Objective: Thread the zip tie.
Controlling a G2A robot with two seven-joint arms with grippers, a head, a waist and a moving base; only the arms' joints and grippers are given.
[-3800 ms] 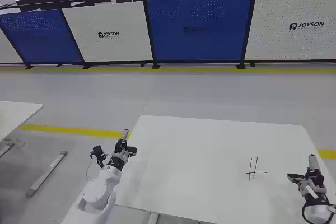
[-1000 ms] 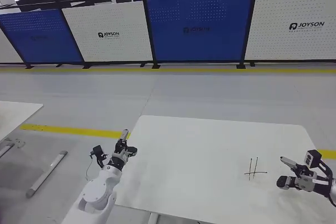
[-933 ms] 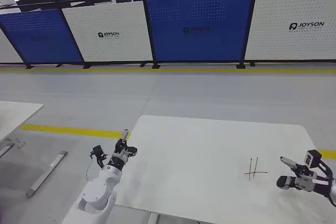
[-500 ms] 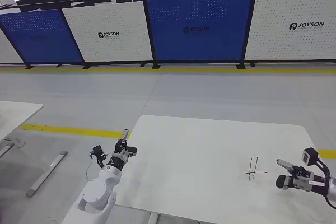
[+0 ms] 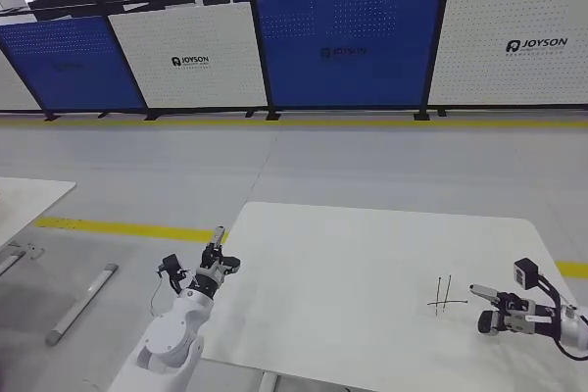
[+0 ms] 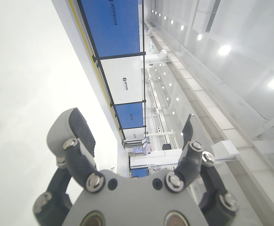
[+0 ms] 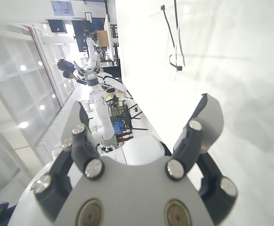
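Wide open and empty, the right gripper [image 5: 477, 307] has slid left to just beside the 3 crossed zip ties [image 5: 445, 295] in the lower right, ready for a pick; the left gripper [image 6: 132, 116] sits open.

Right hand [image 5: 478, 307] neared zip ties [image 5: 445, 294] (leftward).
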